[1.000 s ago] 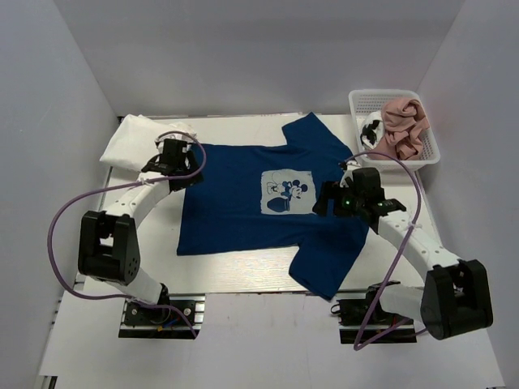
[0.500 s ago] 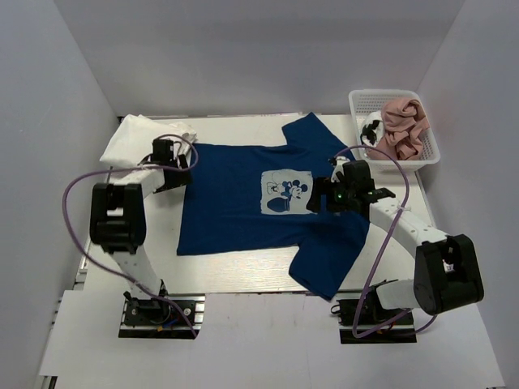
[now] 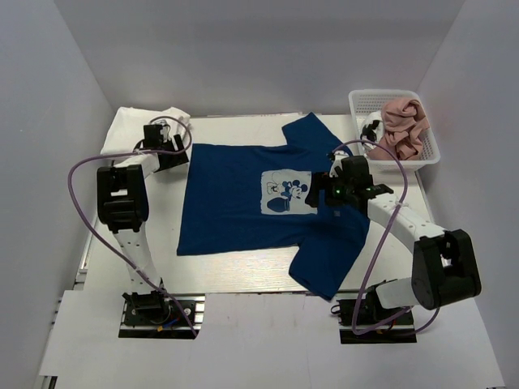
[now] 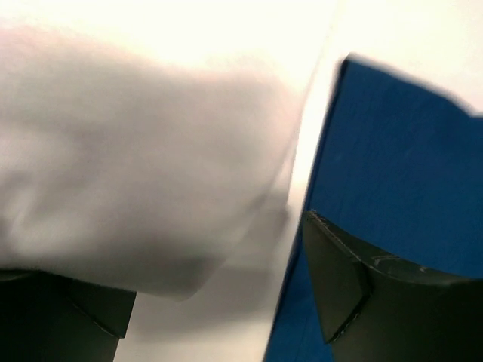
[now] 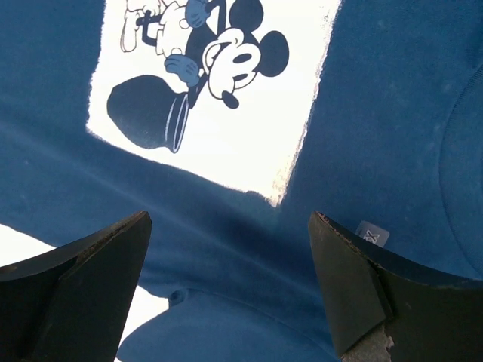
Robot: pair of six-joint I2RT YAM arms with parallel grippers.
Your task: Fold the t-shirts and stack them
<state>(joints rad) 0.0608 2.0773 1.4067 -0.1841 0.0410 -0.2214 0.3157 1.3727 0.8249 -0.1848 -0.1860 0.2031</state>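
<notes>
Noted soft navy t-shirt [image 3: 235, 211] flat, edge beside white t-shirt [image 4: 136, 166]; left gripper [image 4: 219, 302] spread there, right gripper [image 5: 230, 279] spread above square print [image 5: 219, 98].

A white surface [image 3: 235, 130] fills the middle of the top view, boxed in on three sides in plain pale grey: a back wall [image 3: 259, 57] across the upper frame, a left wall [image 3: 40, 162] and a right wall [image 3: 486, 121] slanting down the edges. The light is even, with soft shadows.
</notes>
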